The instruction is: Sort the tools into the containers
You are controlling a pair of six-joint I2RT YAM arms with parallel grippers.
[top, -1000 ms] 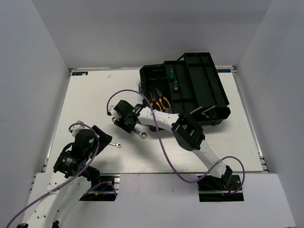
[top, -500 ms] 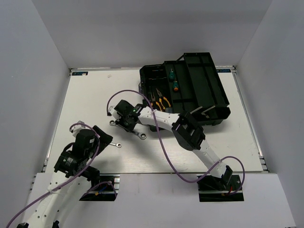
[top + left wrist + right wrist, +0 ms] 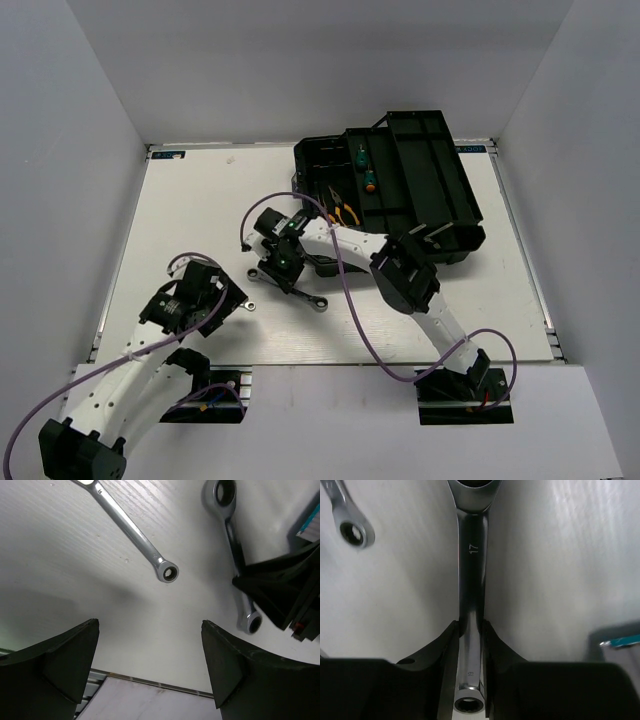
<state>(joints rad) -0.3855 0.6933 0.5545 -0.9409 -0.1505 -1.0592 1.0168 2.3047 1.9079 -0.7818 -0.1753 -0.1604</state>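
My right gripper is shut on the longer silver wrench at its shank and holds it low over the white table; the grip shows in the right wrist view, with the wrench running away from the fingers. The shorter wrench lies on the table just left of it. My left gripper is open and empty, close beside the shorter wrench; its jaws stand wide. The black toolbox stands open at the back right, with two yellow-handled pliers and two green screwdrivers inside.
The toolbox lid is folded back to the right. The right arm's purple cable loops over the table's middle. Grey walls enclose the table on three sides. The table's near edge lies just under my left gripper.
My right gripper has carried the longer wrench to the right and nearer the front edge. My left arm has come down closer to the shorter wrench.
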